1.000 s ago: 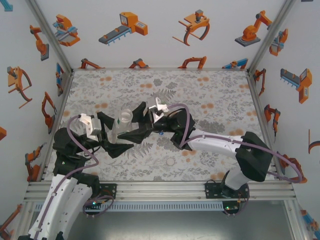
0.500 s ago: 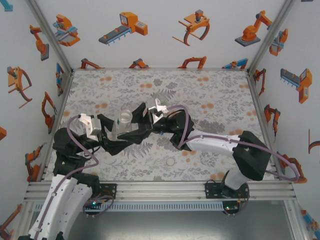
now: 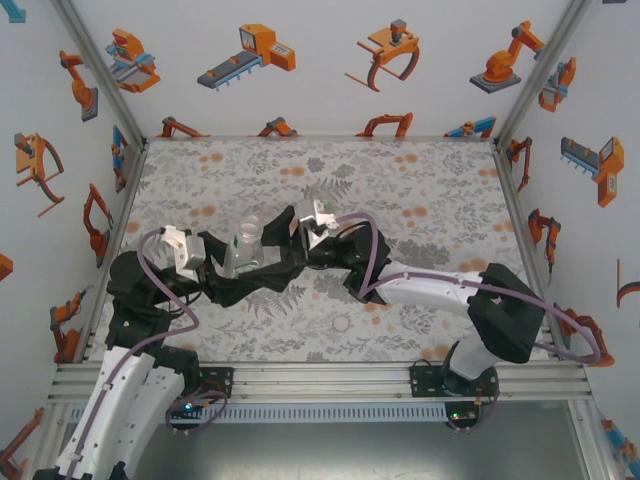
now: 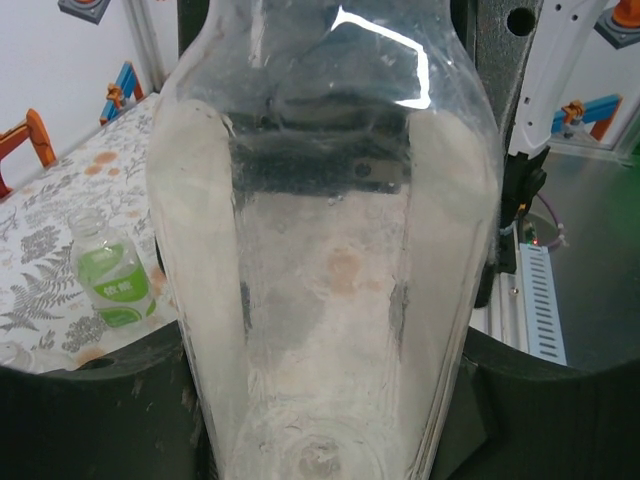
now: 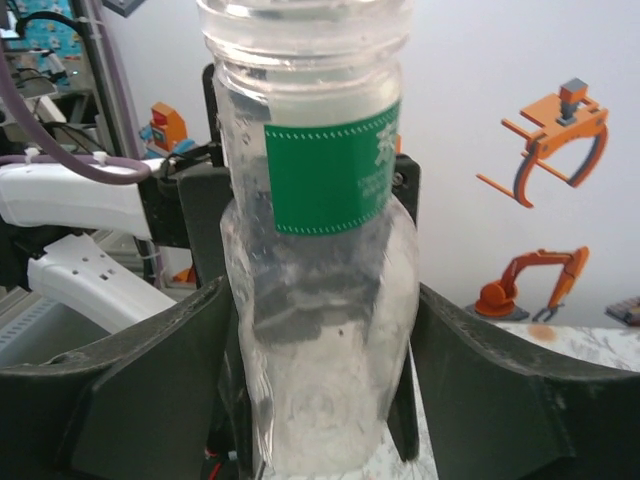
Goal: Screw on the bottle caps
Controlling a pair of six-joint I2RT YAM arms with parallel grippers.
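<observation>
Bottle: the clear bottle (image 3: 242, 252), green-labelled and uncapped, is sitting upright between both grippers, over the table's (image 3: 430, 200) left-centre.
Left gripper (image 4: 330, 380): is clamping the bottle's body.
Right gripper (image 5: 320, 350): is flanking it; whether it is gripping, I cannot tell.
Second bottle (image 4: 112, 275): is standing apart on the table.

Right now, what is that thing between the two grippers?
A see-through bottle with a green label and no cap, flanked by the left gripper and the right gripper. The top view shows it, and each wrist view has it close up.

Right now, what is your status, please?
Left gripper shut on uncapped clear bottle. Right gripper around same bottle, grip unclear. Small bottle stands aside on table.
</observation>
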